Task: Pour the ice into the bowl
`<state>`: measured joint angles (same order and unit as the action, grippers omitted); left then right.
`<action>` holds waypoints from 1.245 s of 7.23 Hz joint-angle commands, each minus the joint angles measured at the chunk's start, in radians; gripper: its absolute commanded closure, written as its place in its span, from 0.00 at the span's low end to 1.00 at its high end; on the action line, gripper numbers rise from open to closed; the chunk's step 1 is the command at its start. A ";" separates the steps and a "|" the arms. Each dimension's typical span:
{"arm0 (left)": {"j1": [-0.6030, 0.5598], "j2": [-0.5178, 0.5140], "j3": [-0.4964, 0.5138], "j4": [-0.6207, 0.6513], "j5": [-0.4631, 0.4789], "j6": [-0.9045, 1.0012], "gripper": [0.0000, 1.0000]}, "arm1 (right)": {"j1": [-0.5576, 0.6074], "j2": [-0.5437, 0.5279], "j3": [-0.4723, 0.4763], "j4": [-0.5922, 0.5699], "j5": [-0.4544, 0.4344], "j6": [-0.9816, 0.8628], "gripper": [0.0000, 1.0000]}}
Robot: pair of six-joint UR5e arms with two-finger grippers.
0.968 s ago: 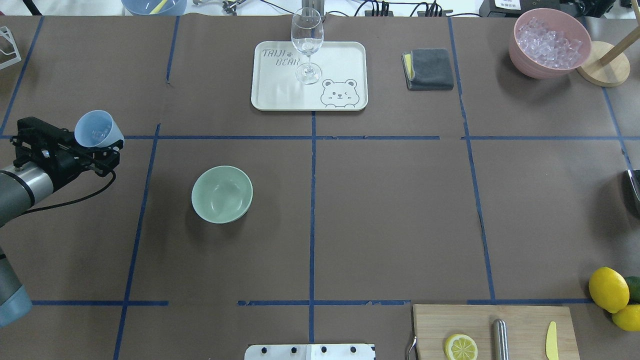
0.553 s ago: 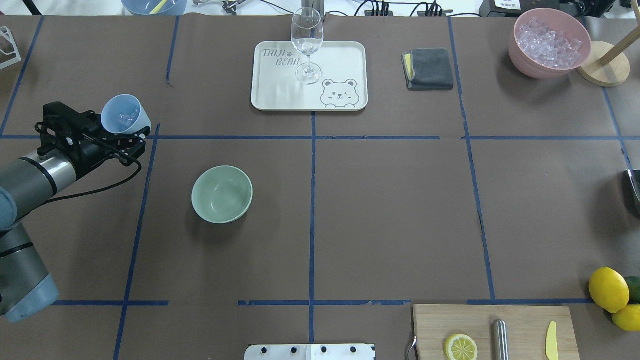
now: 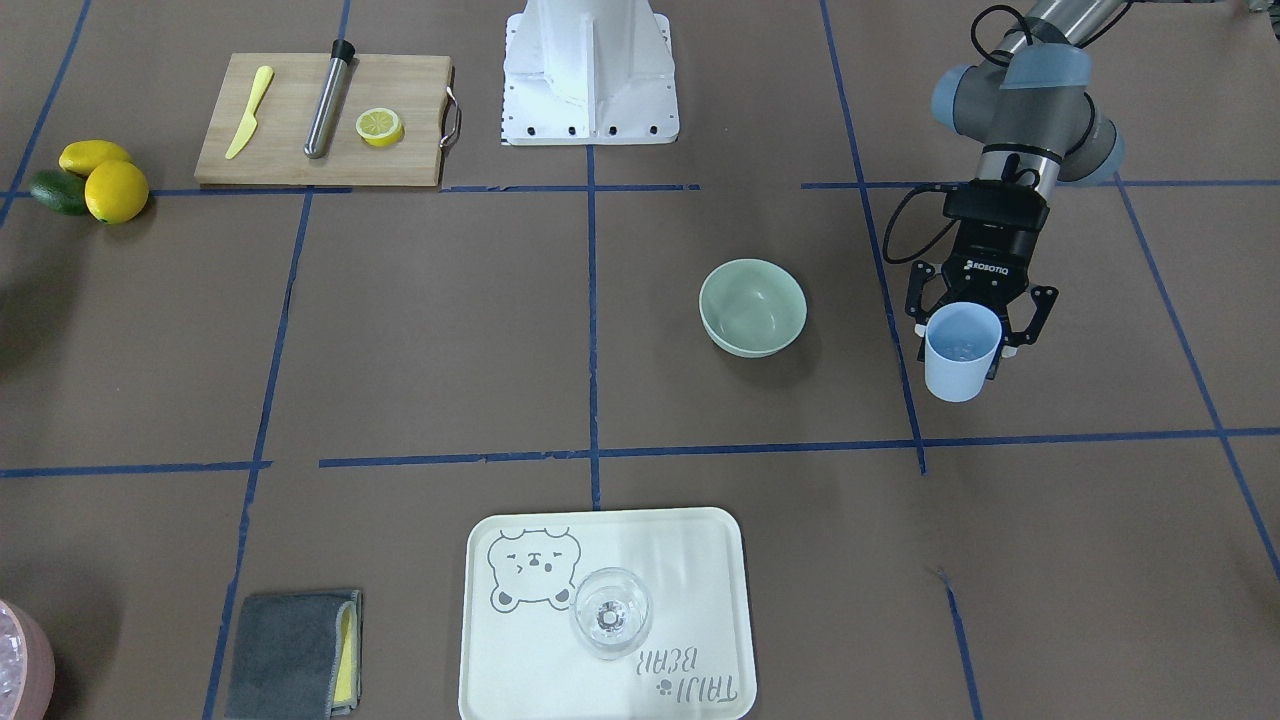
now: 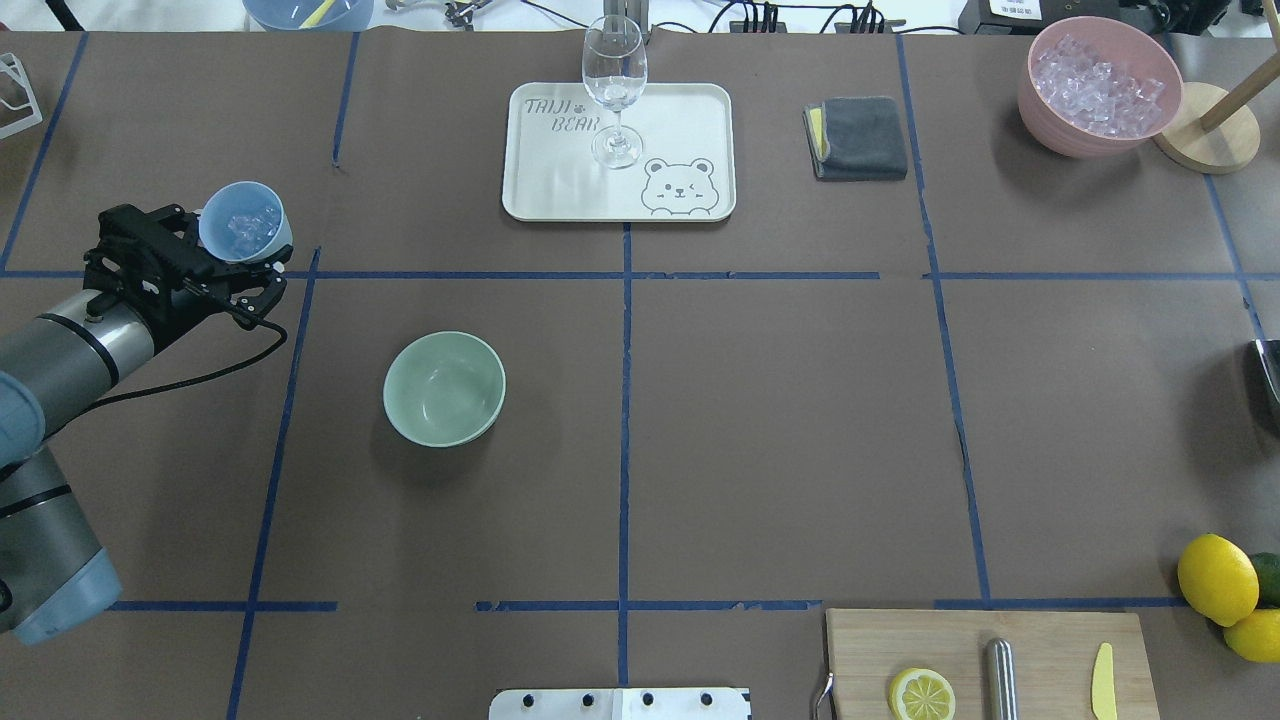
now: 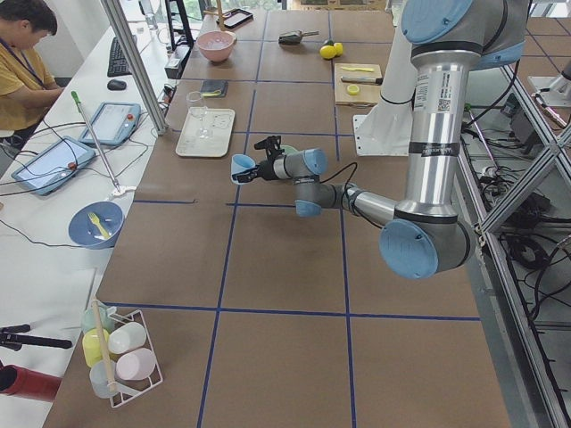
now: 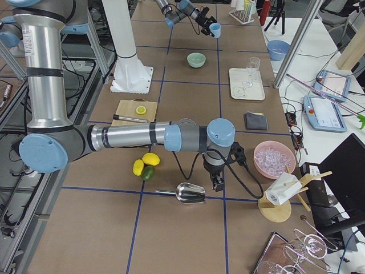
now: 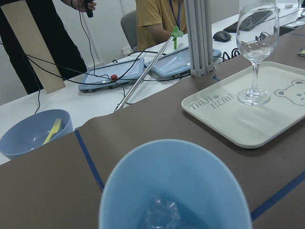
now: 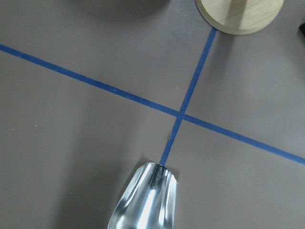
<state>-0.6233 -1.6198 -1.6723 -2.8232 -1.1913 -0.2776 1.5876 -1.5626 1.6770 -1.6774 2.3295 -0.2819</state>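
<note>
The pale mint-green bowl [image 4: 444, 388] [image 3: 752, 307] stands upright on the brown table. My left gripper [image 4: 243, 250] [image 3: 966, 335] is shut on a light blue cup [image 4: 240, 222] [image 3: 960, 352], held upright above the table. The cup is apart from the bowl, to its left and farther back in the overhead view. Small clear ice [image 4: 250, 222] [image 7: 162, 214] cubes lie in the bottom of the cup. My right gripper [image 6: 217, 184] shows only in the exterior right view, above a metal scoop [image 6: 191, 194] [image 8: 145, 202]; I cannot tell whether it is open or shut.
A cream tray [image 4: 690, 115] with a wine glass [image 4: 614, 85] sits at the back centre, and a grey cloth [image 4: 858, 137] lies right of it. A pink tub [image 4: 1100, 85] of clear pieces stands back right. A cutting board [image 4: 1040, 640] and lemons [image 4: 1216, 578] lie front right.
My left gripper has carried the blue cup to the right and farther from the robot. The cup now stands more upright, so the ice inside shows. The bowl has not moved.
</note>
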 commanded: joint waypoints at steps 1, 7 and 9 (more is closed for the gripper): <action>0.025 -0.008 -0.001 0.020 0.080 0.184 1.00 | 0.008 -0.059 0.000 -0.001 0.005 0.058 0.00; 0.252 -0.093 0.005 0.123 0.399 0.469 1.00 | 0.008 -0.070 0.004 0.027 0.007 0.089 0.00; 0.258 -0.176 0.005 0.258 0.415 0.504 1.00 | 0.009 -0.070 0.001 0.028 0.005 0.087 0.00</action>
<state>-0.3741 -1.7539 -1.6678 -2.6310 -0.7888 0.1933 1.5959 -1.6321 1.6799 -1.6497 2.3359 -0.1943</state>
